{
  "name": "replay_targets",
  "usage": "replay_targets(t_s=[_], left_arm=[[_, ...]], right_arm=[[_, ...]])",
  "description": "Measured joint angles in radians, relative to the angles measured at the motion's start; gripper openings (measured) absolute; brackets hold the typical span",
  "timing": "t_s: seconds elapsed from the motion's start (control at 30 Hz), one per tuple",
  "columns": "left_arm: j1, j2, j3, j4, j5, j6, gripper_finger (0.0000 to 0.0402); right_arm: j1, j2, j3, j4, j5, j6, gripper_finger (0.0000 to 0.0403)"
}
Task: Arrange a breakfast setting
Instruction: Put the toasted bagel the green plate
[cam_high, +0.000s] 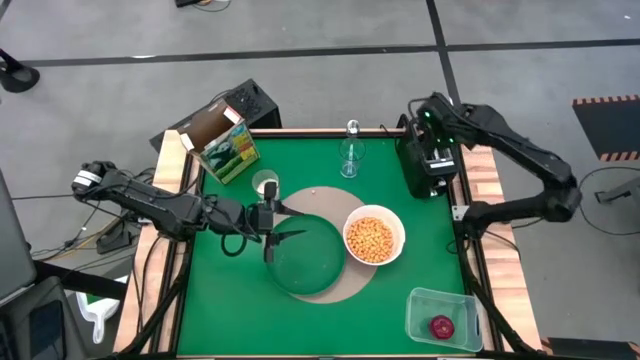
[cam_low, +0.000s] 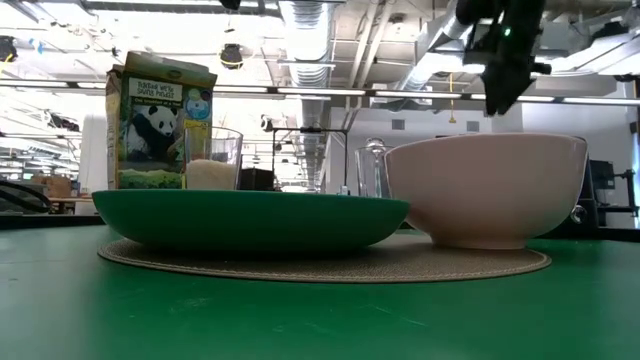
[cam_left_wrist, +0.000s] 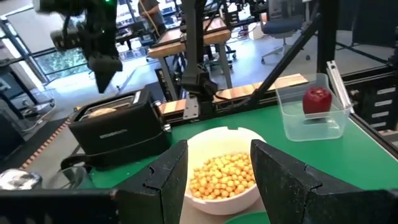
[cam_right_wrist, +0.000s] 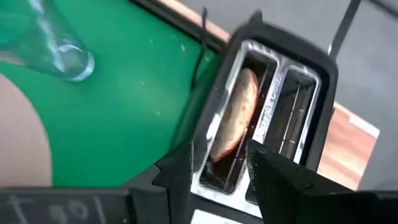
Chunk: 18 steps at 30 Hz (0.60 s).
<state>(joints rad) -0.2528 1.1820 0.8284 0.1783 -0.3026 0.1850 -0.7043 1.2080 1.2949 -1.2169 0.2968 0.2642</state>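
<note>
- We find the green-and-yellow cereal box (cam_high: 222, 146) standing at the far left of the green table (cam_high: 230, 300), its top flap open.
- The left gripper (cam_high: 290, 223) reaches in from the left edge and hovers at the rim of the dark green plate (cam_high: 305, 262); its two fingers stand apart with nothing between them.
- The small milk glass (cam_high: 265, 184) stands just behind that gripper, at the edge of the round tan mat (cam_high: 322, 195).
- The plate lies on the mat, and the white bowl (cam_high: 374, 238) of orange-yellow cereal sits beside it on the mat's right side.
- The clear stemmed glass (cam_high: 351, 150) stands upright at the far edge, behind the mat.
- The right gripper (cam_right_wrist: 219, 163) hangs directly over the black toaster (cam_high: 428, 160), jaws parted and empty, above the slot holding the round toast (cam_right_wrist: 234, 114).
- The red fruit (cam_high: 441, 326) rests in a clear plastic tub (cam_high: 420, 305) at the near right corner.
</note>
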Motion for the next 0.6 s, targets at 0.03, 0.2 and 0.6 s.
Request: replay_targets(t_s=[0.03,0.2,0.6], left_arm=[[-0.001,0.000,0.000,0.000,0.000,-0.001,0.0163],[-0.002,0.000,0.000,-0.001,0.001,-0.010,0.0163],[-0.002,0.000,0.000,-0.020,0.001,-0.010,0.0163]], right_arm=[[-0.021,0.020,0.000,-0.004,-0.007,-0.006,0.0176],[-0.101,0.105,0.000,-0.007,-0.007,-0.031,0.0171],[-0.202,0.210,0.000,-0.006,-0.011,-0.056,0.0138]])
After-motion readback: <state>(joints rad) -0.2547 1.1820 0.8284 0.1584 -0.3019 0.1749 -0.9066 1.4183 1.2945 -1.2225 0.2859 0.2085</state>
